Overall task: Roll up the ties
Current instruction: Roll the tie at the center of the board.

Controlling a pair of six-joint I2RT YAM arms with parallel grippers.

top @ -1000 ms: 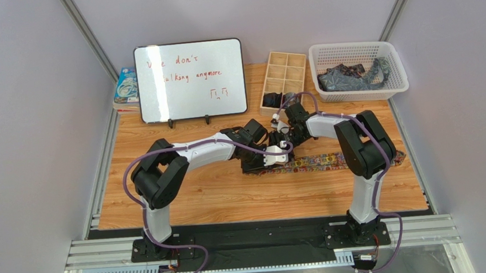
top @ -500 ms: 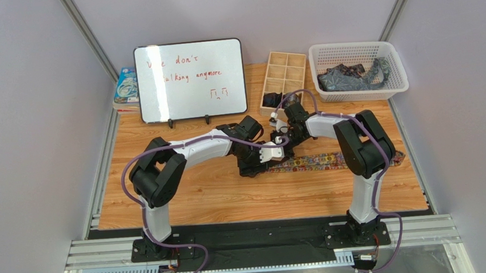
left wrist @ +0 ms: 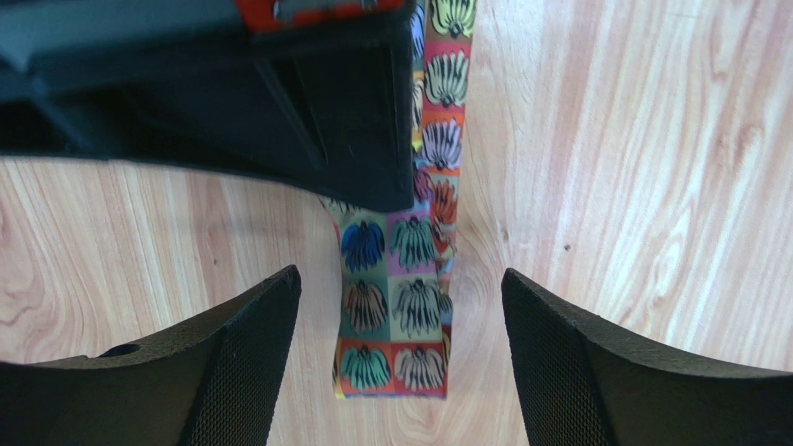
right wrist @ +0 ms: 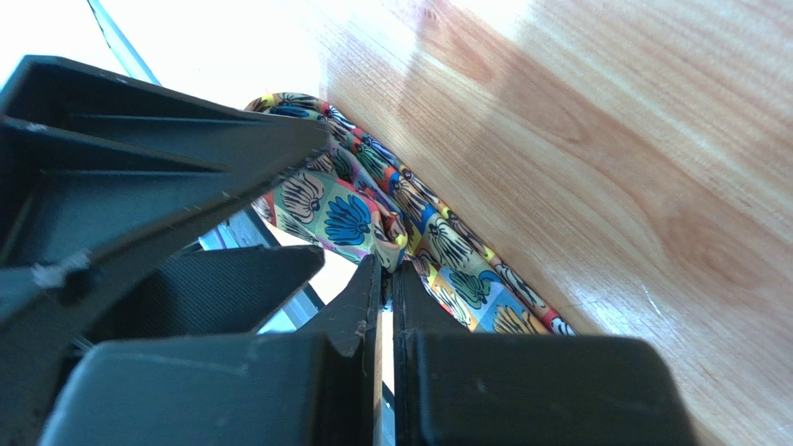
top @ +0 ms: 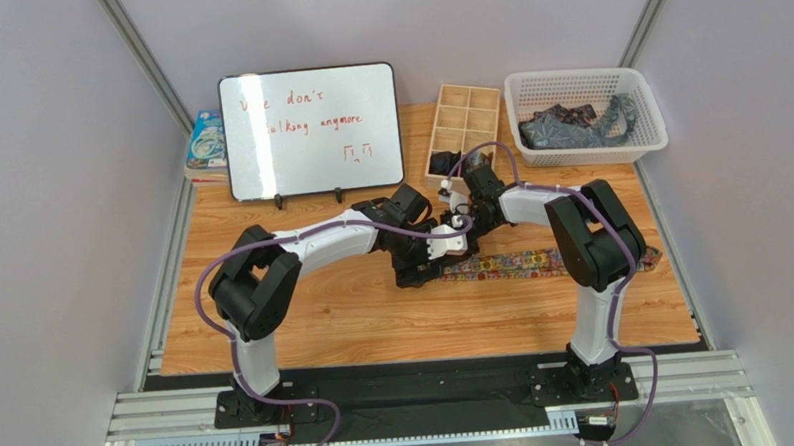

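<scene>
Colourful tie [left wrist: 396, 307] stretched flat, one end bunched

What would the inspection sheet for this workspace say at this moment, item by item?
Surface: wooden tabletop, bare wood grain.
Job's things: multicoloured tie stretched flat across the table; dark ties heaped in the white basket.
Clutter: whiteboard with red writing; blue-covered book partly hidden behind it; divided wooden tray, dark things in both near compartments.
Claws: left claw open, astride the tie's end; right claw shut on a fold of that tie.
Cables: purple cables looped along both arms.
Surroundings: plain walls; metal rail at the near edge.
</scene>
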